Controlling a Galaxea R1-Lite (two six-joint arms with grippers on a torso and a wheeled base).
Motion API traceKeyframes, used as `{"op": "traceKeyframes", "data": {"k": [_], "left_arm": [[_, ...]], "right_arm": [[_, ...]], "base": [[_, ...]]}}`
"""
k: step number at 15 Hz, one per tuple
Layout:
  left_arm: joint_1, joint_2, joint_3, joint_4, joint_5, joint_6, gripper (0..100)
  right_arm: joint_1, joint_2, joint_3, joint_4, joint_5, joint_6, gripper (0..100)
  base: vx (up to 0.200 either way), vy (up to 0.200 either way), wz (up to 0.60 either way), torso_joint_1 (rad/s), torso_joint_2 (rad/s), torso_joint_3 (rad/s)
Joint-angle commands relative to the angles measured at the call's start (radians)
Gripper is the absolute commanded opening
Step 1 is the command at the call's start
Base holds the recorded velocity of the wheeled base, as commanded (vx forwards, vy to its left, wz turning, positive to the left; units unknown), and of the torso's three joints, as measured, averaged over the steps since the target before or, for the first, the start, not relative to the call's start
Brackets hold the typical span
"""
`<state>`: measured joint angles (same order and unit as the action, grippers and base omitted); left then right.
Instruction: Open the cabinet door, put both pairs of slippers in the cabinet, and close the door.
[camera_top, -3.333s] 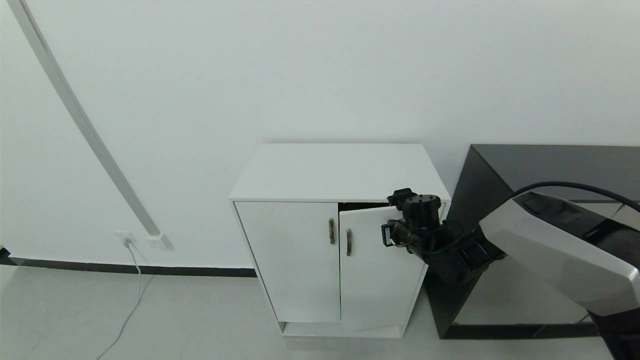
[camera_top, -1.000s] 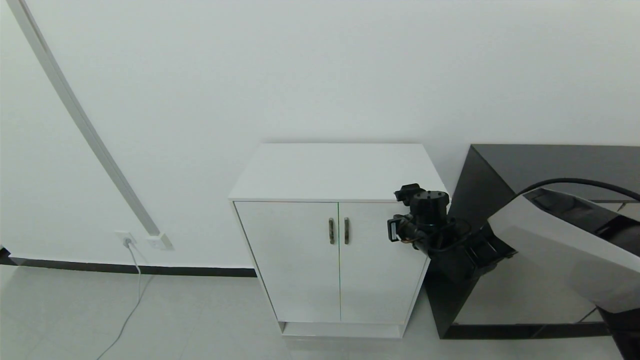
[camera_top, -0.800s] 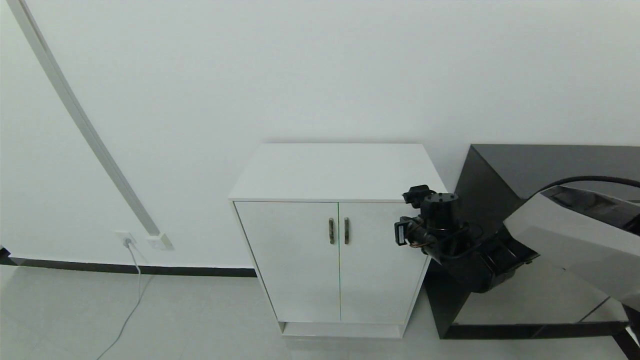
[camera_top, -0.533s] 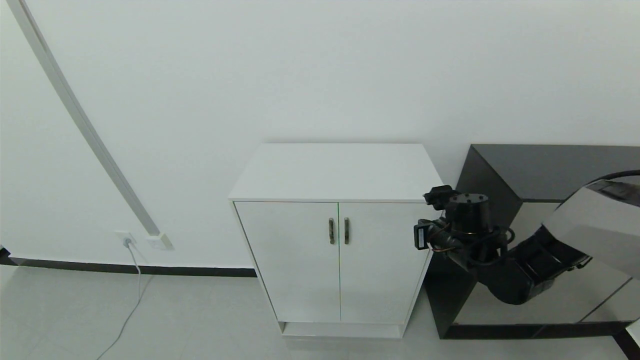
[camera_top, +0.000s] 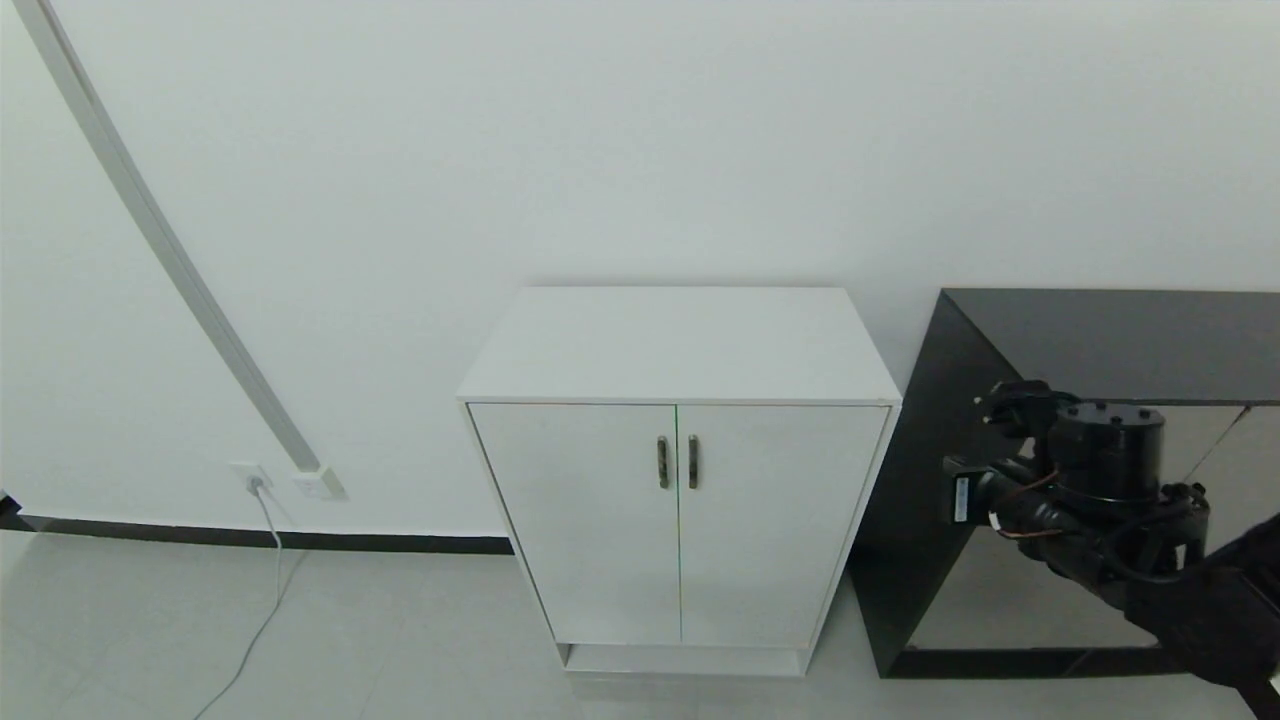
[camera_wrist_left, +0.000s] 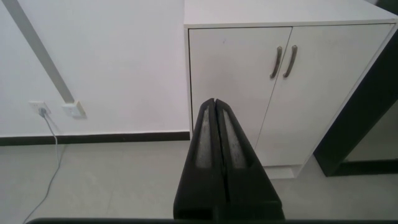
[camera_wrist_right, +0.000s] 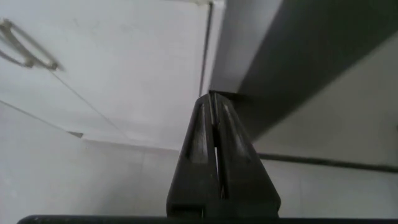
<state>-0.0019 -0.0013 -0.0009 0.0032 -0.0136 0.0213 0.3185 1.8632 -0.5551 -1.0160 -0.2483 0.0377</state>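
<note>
Cabinet (camera_top: 680, 345): upright, both doors (camera_top: 590, 520) shut, fronts facing the robot; contents hidden.
Handles (camera_top: 662, 462): vertical, paired at the seam.
Right gripper (camera_wrist_right: 213, 99): pinched together, empty; cabinet to its left, apart.
Left gripper (camera_wrist_left: 215, 102): pinched together, empty; cabinet ahead.

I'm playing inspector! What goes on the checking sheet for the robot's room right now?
Surface: pale grey tiled floor.
Job's things: white cabinet, both doors shut, handles side by side.
Clutter: nothing seen.
Grippers: left gripper shut, facing the cabinet; right gripper shut, near the cabinet's right side.
Cables: grey cable from wall socket onto floor.
Surroundings: white wall, slanted conduit, black mirrored unit.
</note>
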Motion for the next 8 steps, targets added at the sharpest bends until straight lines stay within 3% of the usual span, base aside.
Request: {"op": "traceKeyframes", "data": {"k": [1,8], "left_arm": [[0.000,0.001,0.001,0.000,0.000,0.000,0],[-0.001,0.001,-0.001,0.000,0.000,-0.001,0]], "right_arm": [[-0.032,-0.153,0.123,-0.006,0.001,0.001,0],[-0.147,-0.457,0.379,0.002,0.007,-0.004,0]], "base": [[0.000,0.000,0.00,0.000,0.00,0.000],[0.000,0.000,0.00,0.000,0.00,0.000]]}}
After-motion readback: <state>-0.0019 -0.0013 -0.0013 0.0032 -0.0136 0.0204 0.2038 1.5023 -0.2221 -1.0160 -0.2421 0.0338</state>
